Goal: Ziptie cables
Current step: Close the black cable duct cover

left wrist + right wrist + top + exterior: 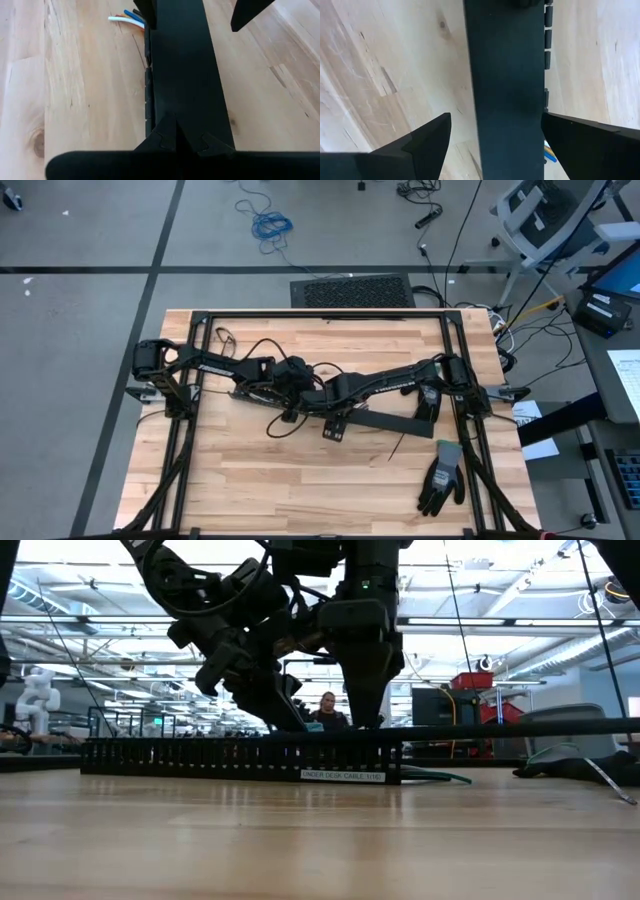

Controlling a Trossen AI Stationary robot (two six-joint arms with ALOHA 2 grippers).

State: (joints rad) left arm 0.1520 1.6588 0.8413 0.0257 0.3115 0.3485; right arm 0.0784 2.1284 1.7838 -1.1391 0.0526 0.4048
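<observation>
A long black slotted cable duct (392,420) (240,757) lies flat on the wooden table. The cables show only as coloured wire ends, white, blue and orange, sticking out beside the duct (127,19) (547,152); the rest is hidden by the duct's lid. Both grippers point down over the duct's middle. My left gripper (187,137) (288,723) is shut above the lid (182,75). My right gripper (495,125) (365,720) is open, with one finger (427,135) on each side of the duct (505,75). My left gripper comes from above with its shut fingertips over the top of the duct's lid (185,112). Dark fingers on a dark lid: I cannot tell whether they touch it.
A grey and black work glove (441,478) lies near the table's right near corner. A thin black zip-tie strip (397,448) lies on the wood between the duct and the glove. Black frame rails (320,315) run along the table's edges. A person (327,712) sits in the room behind.
</observation>
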